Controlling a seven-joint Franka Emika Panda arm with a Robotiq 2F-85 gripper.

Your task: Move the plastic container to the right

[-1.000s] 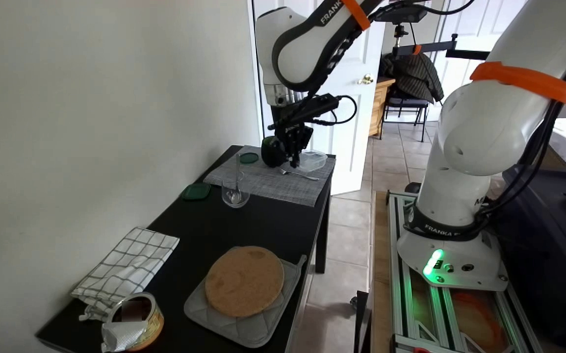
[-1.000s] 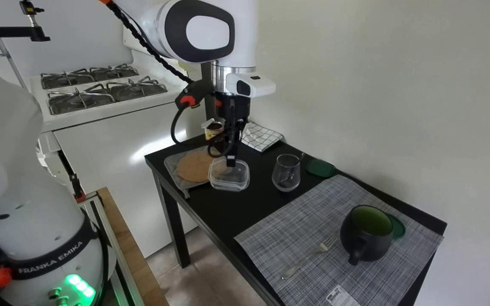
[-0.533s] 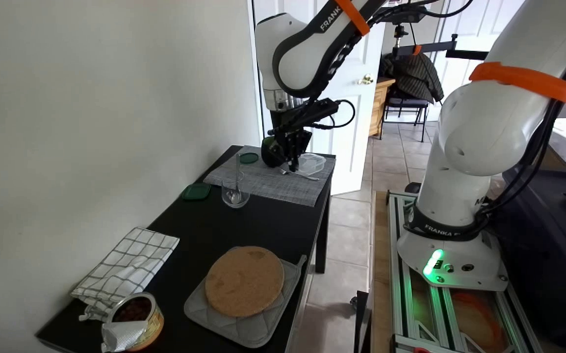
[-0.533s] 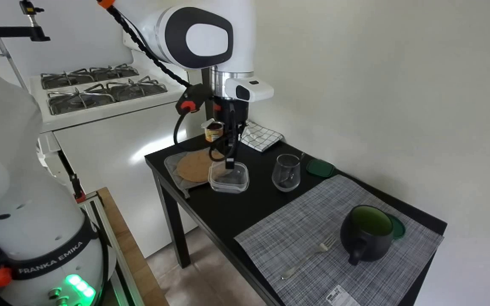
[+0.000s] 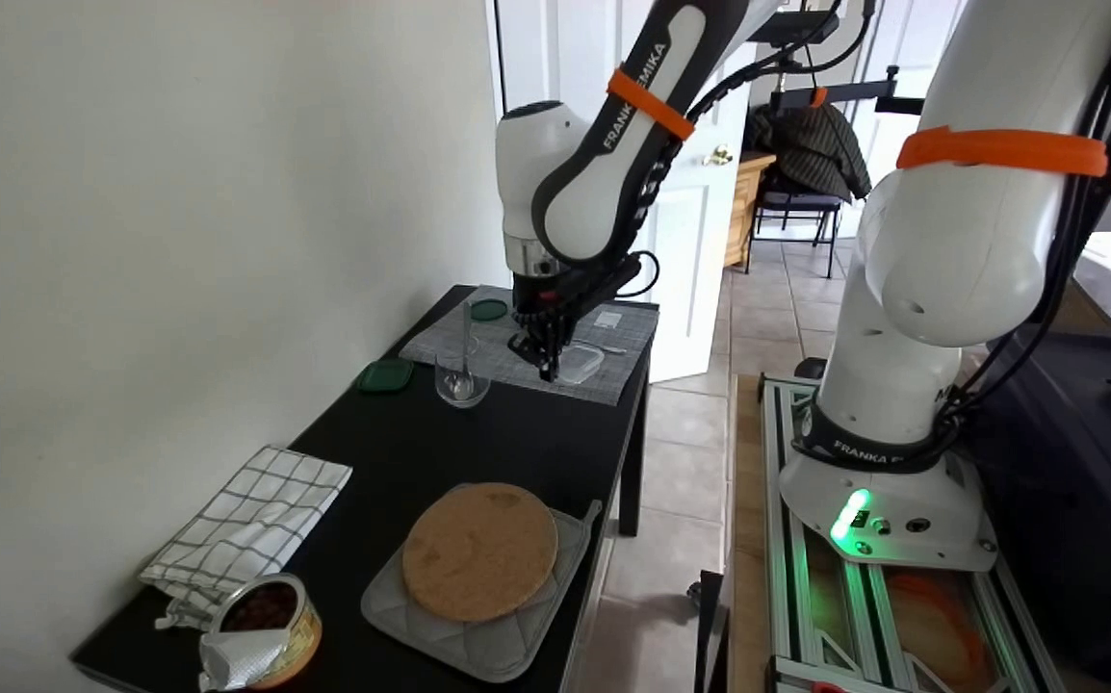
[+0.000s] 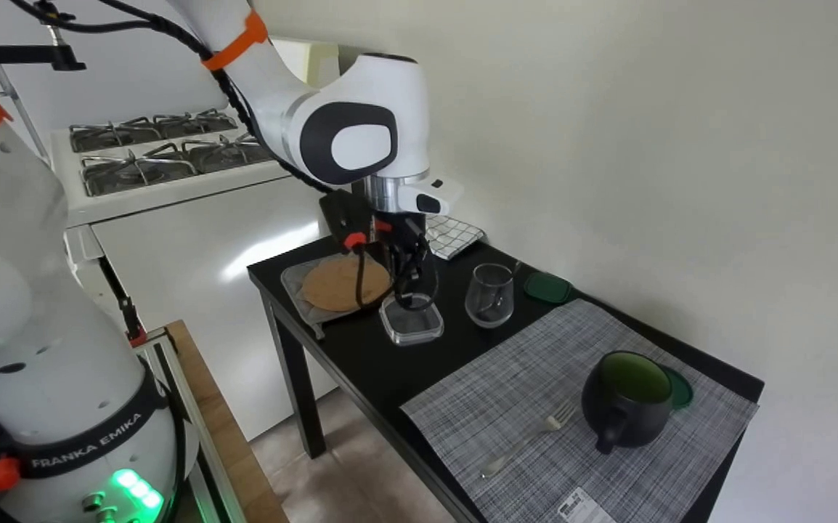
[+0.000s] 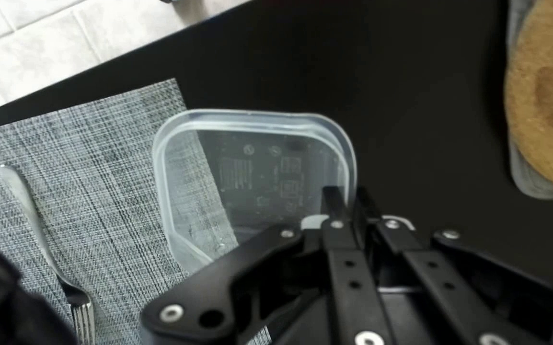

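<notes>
The plastic container (image 7: 257,177) is a low, clear, squarish tub. In the wrist view its base overlaps the placemat edge and the black table. My gripper (image 7: 350,199) is shut on its rim, one finger inside and one outside. The container also shows in both exterior views (image 5: 580,364) (image 6: 412,323), hanging beside the gripper (image 5: 548,372). It appears upright and above the table; the exact height is hard to tell. In an exterior view my gripper (image 6: 408,294) stands partly in front of the container and hides some of its far rim.
A stemless glass with a spoon (image 6: 490,296) stands close to the container. A cork trivet (image 5: 480,551) lies on a grey pot holder. A grey placemat (image 6: 455,443) carries a fork (image 6: 531,439) and a dark mug (image 6: 626,407). A green lid (image 5: 385,376) lies near the wall.
The arm has lowered, bringing the held container down toward the table. It also shifts left in an exterior view. The other objects stay put.
</notes>
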